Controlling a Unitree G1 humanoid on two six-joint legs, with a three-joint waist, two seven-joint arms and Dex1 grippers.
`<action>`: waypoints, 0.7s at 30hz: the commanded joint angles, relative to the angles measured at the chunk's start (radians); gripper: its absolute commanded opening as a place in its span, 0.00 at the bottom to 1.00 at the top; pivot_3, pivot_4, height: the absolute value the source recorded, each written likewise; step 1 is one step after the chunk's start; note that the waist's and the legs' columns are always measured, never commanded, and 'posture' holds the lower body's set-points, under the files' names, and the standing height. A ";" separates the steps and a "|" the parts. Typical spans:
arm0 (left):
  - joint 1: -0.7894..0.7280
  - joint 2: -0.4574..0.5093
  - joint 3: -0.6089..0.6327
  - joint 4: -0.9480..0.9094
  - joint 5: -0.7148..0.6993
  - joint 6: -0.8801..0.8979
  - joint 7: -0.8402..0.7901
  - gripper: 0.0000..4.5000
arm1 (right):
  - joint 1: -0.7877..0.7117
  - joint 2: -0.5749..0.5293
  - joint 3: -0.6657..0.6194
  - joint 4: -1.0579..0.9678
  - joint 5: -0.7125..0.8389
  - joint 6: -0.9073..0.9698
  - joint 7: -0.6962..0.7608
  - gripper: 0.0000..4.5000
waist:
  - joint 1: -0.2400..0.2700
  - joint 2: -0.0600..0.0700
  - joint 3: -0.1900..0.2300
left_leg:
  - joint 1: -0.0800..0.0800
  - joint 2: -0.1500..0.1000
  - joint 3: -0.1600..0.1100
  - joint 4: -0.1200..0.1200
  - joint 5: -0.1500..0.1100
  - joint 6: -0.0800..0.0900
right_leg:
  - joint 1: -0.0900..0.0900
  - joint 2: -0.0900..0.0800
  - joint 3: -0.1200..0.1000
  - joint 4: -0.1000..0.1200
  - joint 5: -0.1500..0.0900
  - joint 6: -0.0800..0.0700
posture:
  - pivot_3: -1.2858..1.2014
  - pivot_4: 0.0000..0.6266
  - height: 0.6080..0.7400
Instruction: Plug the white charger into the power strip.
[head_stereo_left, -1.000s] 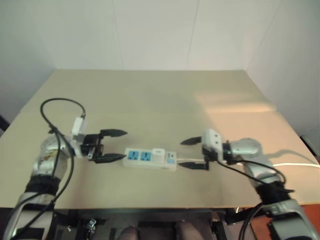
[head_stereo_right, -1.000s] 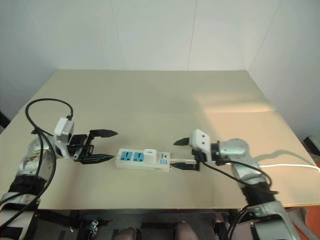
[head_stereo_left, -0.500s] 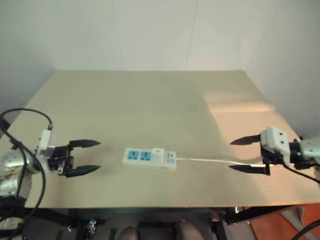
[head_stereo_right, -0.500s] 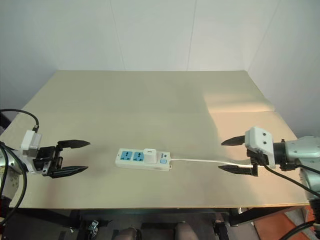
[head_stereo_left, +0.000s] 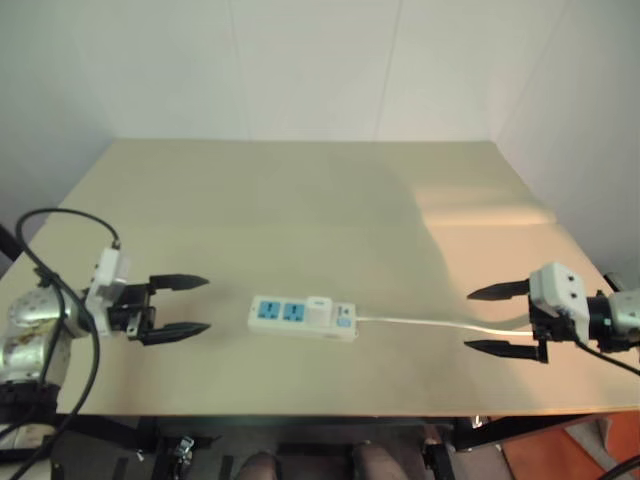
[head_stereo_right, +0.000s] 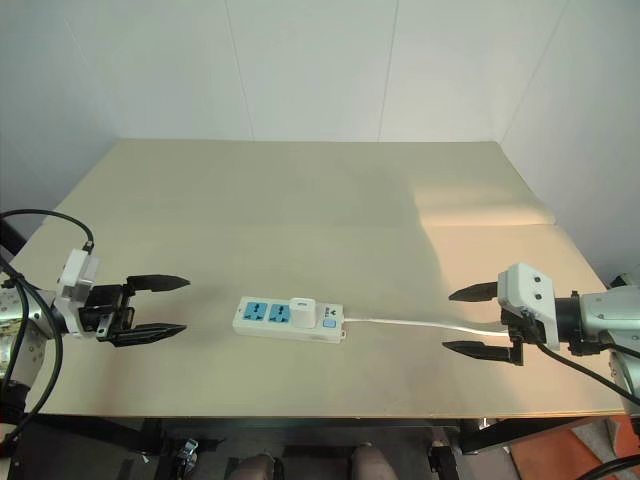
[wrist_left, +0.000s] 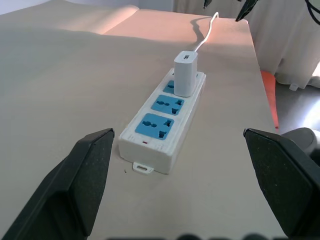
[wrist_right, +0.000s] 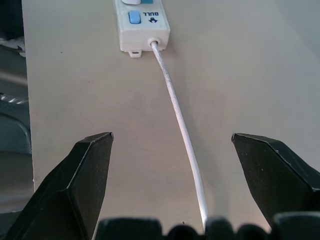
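Looking lower centre of your head view: power strip (head_stereo_right: 291, 319) flat on table (head_stereo_right: 300, 200), white charger (head_stereo_right: 302, 311) upright in socket nearest switch end. Left gripper (head_stereo_right: 158, 306) lower left, right gripper (head_stereo_right: 477, 320) lower right, both spread wide, empty, well apart from strip.

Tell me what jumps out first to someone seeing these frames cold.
The power strip lies alone near the front middle of the table, with the white charger standing upright in the socket nearest its cord end, leaving two blue sockets free. The left gripper and right gripper hang open and empty wide to either side. The cord trails off toward the right gripper.
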 joint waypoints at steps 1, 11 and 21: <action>-0.036 -0.008 0.020 0.011 0.010 -0.023 -0.026 1.00 | 0.005 -0.014 -0.042 -0.022 0.012 -0.010 -0.009 0.99 | 0.000 0.000 0.000 | 0.000 0.000 0.000 0.000 0.000 0.000 | 0.000 0.000 0.000 0.000 0.000 0.000 | 0.52 0.24 1.00; -0.008 0.005 0.026 -0.009 -0.003 -0.036 -0.030 1.00 | -0.019 -0.014 -0.023 -0.008 0.009 -0.013 -0.003 0.99 | 0.002 0.000 0.000 | 0.000 0.000 0.000 0.000 0.000 0.000 | 0.000 0.000 0.000 0.000 0.000 0.000 | 0.52 0.24 1.00; -0.002 0.002 0.037 -0.007 -0.007 -0.040 -0.030 1.00 | -0.032 -0.006 -0.011 -0.002 0.002 -0.019 -0.004 0.99 | 0.001 0.000 0.000 | 0.000 0.000 0.000 0.000 0.000 0.000 | 0.000 0.000 0.000 0.000 0.000 0.000 | 0.52 0.24 1.00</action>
